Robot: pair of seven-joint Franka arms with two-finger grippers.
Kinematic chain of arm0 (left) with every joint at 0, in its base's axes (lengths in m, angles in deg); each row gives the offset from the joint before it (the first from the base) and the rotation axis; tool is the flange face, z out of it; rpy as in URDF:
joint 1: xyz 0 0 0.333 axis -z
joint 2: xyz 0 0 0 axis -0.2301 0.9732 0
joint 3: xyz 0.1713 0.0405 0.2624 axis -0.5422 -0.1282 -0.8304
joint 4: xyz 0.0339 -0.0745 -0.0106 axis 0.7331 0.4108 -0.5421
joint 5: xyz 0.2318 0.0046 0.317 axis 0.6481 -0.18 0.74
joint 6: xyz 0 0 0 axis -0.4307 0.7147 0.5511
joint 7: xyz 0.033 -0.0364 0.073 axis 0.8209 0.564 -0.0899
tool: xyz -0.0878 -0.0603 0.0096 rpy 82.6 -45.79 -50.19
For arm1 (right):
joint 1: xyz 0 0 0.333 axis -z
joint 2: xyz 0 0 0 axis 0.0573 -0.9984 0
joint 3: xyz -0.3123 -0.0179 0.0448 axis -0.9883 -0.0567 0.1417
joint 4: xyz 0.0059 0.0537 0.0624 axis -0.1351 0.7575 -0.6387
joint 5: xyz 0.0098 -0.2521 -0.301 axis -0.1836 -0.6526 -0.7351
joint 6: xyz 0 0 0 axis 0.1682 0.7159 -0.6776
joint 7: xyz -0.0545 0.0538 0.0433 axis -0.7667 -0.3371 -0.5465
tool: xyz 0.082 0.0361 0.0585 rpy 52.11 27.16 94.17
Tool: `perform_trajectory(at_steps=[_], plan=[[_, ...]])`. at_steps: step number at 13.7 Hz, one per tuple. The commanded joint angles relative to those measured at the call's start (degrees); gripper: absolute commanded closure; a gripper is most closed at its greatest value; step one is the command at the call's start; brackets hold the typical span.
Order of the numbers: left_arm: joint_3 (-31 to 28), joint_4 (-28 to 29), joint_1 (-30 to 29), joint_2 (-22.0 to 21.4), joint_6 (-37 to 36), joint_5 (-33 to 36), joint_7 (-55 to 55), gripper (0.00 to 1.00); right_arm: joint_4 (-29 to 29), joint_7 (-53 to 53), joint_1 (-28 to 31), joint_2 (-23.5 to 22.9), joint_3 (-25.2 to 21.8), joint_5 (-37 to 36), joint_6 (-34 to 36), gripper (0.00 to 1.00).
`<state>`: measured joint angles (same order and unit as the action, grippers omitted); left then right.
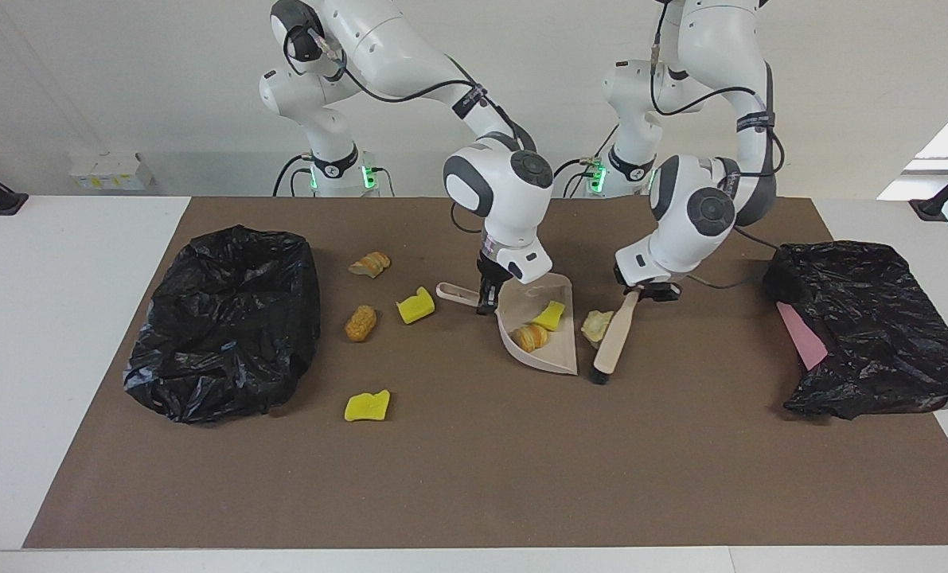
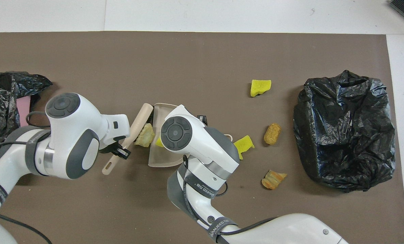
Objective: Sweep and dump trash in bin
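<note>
Left gripper (image 1: 645,291) is clamped on the handle of the hand brush (image 1: 614,338), over the middle of the table (image 1: 474,477). Right gripper (image 1: 486,300) is pinched on the dustpan (image 1: 549,358) handle, pan mouth facing the brush.

Facing view: brush head is down on the table, just beside the pan's open lip. One pale lump of trash (image 1: 597,325) sits between brush and lip, touching or nearly touching both. Two pieces are already in the pan: a yellow chunk and a brown bread-like lump. Four more lie loose toward the right arm's end: a yellow chunk beside the pan handle, two brown lumps near the black bin (image 1: 227,342), and a yellow piece farther from the robots. A second black bag (image 1: 871,326) lies at the left arm's end.

Overhead view: left gripper (image 2: 120,150) grips the brush (image 2: 139,124) low on its handle. Pale lump (image 2: 145,135) is wedged against the dustpan (image 2: 157,159) edge. Right gripper is hidden under its own wrist. Bin (image 2: 344,132) is well apart from the pan.

Handling, by judgement: pieces look light, soft and rough-sided, so likely to tumble rather than slide. Best pushed broadside with the bristles, not picked up. Carry the pan level; loose pieces could roll out.
</note>
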<state>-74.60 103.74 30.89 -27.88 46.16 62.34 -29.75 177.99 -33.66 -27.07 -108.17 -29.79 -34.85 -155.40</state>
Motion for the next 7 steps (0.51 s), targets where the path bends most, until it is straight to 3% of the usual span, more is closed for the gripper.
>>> perform_trajectory(at_steps=[1,3,7], plan=[[-0.98,3.61,5.0,-3.7,-1.87,-7.64,1.7,1.0,0.19,-0.21,0.3,-0.22,0.25,-1.89,-0.85,1.0],[-0.98,3.0,6.23,-3.61,-2.32,-12.05,6.17,1.0,0.1,-0.21,0.3,-0.22,0.25,-1.98,-0.85,1.0],[-1.85,0.54,3.96,-3.17,-3.8,-12.06,8.83,1.0,0.01,0.84,0.56,-0.4,0.25,-2.06,-2.6,1.0]])
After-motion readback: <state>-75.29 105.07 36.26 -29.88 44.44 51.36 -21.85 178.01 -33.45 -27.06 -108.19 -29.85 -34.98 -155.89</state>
